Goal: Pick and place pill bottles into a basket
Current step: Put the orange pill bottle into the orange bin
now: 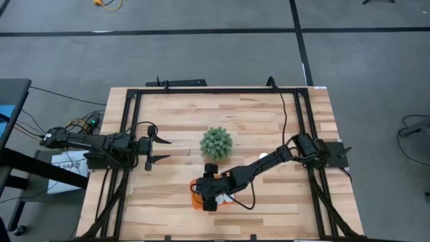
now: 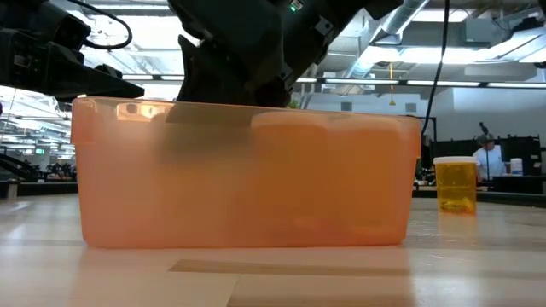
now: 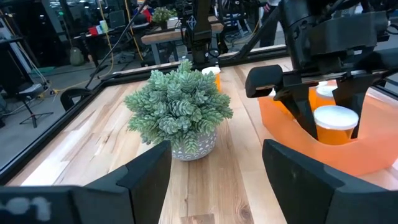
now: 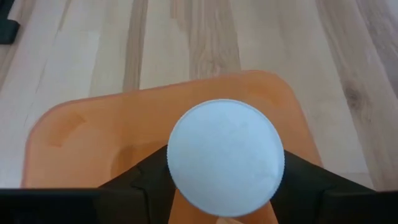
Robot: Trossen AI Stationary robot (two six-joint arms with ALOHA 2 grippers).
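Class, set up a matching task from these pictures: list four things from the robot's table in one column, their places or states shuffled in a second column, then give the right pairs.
Things:
1. right tool
2. left tool
3. green plant
4. lone pill bottle

Places or states:
A. stands on the bare table, outside the basket
B. open, holding nothing, at the table's left side
C. mid-table, in a pale pot
D. over the basket, shut on a white-capped pill bottle

Pairs: 1-D, 2-B, 3-C, 4-A
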